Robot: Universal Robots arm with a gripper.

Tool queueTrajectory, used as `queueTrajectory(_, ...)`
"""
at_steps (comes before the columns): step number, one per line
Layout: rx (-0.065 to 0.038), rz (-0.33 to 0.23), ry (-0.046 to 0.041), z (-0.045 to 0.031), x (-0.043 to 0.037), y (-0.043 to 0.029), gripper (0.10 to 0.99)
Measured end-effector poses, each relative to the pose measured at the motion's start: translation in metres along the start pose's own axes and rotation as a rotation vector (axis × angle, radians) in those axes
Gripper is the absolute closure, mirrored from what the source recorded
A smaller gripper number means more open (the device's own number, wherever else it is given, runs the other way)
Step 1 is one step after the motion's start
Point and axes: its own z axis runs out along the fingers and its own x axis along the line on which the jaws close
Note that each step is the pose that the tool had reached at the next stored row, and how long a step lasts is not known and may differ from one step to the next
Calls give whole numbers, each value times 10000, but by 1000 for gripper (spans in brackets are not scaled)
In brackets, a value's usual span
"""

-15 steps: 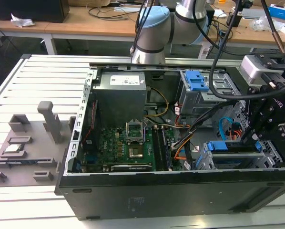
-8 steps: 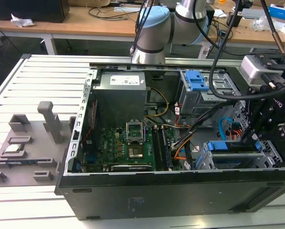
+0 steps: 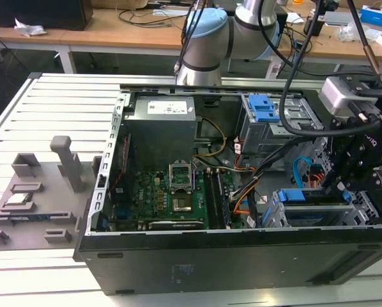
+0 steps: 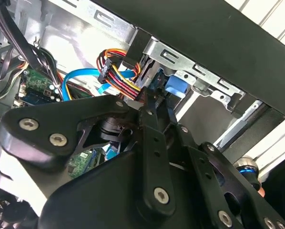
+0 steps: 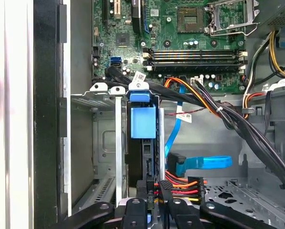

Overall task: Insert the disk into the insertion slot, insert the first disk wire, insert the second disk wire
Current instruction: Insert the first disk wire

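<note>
Jaws at the drive cage, pinched on the plug of the first disk wire (image 5: pixel 180 183).
I'm inside the open computer case (image 3: pixel 178 268) on the table (image 3: pixel 50 96), at the exterior view's right. The wire I'm clamping is an orange, red, yellow and black bundle. The disk (image 5: pixel 143 121), in its blue carrier, sits in the insertion slot (image 5: pixel 102 143), near the plug. The second disk wire (image 5: pixel 204 162), flat and light blue, loops just beside the bundle.

1 disk (image 5: pixel 143 122), 1 insertion slot (image 5: pixel 103 139), 1 light-blue cable (image 5: pixel 205 162) — 1 power plug (image 5: pixel 164 186).
</note>
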Motion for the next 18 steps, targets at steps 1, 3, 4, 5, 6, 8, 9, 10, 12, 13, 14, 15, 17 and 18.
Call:
queueTrajectory(1, 0, 1, 0, -11, 0, 1, 843)
queueTrajectory(3, 0, 1, -1, -111, 2, 5, 843)
queueTrajectory(4, 0, 1, 0, -157, 2, 7, 843)
queueTrajectory(5, 0, 1, 1, -235, -3, 10, 843)
queueTrajectory(6, 0, 1, 1, -299, -17, 13, 843)
queueTrajectory(8, 0, 0, -1, -379, -30, 16, 925)
queueTrajectory(9, 0, 1, 1, -401, -32, 17, 925)
queueTrajectory(10, 0, 1, 0, -432, -35, 18, 980)
queueTrajectory(12, 0, 0, -4, -480, -34, 20, 980)
queueTrajectory(13, -1, 0, -8, -482, -34, 20, 980)
queueTrajectory(14, -1, 0, -16, -482, -34, 21, 980)
queueTrajectory(15, -1, 0, -17, -483, -34, 21, 980)
queueTrajectory(17, 0, 0, -15, -484, -34, 20, 980)
queueTrajectory(18, -1, 0, -15, -484, -34, 21, 980)
